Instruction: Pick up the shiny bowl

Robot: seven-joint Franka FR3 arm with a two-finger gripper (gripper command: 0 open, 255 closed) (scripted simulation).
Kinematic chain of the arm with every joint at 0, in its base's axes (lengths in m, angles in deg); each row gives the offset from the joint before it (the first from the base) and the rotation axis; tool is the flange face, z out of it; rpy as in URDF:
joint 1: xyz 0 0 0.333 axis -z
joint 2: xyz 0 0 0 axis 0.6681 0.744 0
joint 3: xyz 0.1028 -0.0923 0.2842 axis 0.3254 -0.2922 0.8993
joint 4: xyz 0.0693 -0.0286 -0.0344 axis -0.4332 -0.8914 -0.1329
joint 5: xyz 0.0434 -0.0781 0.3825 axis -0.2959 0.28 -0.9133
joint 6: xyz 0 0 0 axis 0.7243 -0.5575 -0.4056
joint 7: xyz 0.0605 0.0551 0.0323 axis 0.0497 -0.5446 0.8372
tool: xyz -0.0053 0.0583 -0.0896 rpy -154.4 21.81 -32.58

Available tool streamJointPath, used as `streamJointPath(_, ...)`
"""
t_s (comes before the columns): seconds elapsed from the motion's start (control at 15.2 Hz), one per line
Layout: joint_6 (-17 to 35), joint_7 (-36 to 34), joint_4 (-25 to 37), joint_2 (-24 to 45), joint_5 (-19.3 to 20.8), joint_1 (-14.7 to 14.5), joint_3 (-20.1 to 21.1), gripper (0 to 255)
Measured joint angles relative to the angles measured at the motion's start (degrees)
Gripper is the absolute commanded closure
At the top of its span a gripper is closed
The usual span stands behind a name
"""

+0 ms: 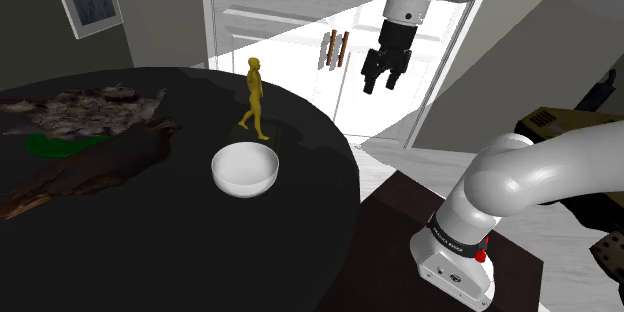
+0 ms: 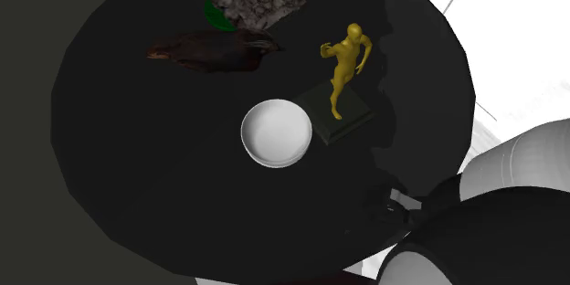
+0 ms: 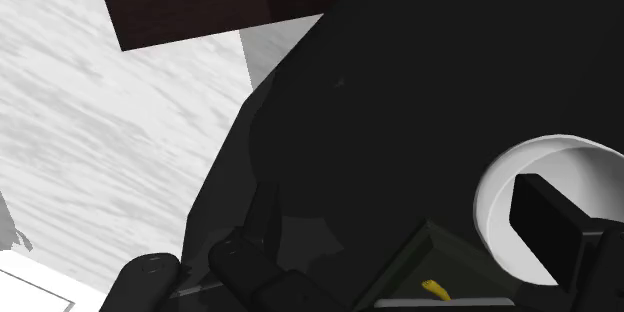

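One camera looks across the desk (image 1: pixel 150 260) from beside the stand (image 1: pixel 390 230), another steeply down, the wrist's over its edge; all share the bowl (image 1: pixel 245 170).

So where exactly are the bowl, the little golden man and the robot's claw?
white bowl (image 1: pixel 245 165): shoulder view, on its inner hollow.
golden figurine (image 1: pixel 256 91): shoulder view, on its torso.
gripper (image 1: pixel 380 88): shoulder view, midway between its two open black fingertips.
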Motion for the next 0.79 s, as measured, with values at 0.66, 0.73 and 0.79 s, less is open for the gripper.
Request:
streamJointPath(0.66,14.4,-2.4,-0.9,13.7,-2.9,-1.7,3.5,0)
streamJointPath(0.73,16.2,-2.4,-0.8,15.7,-3.1,-1.8,3.7,0)
streamJointPath(0.79,18.0,-2.6,-0.4,17.8,-3.3,-2.0,4.0,0)
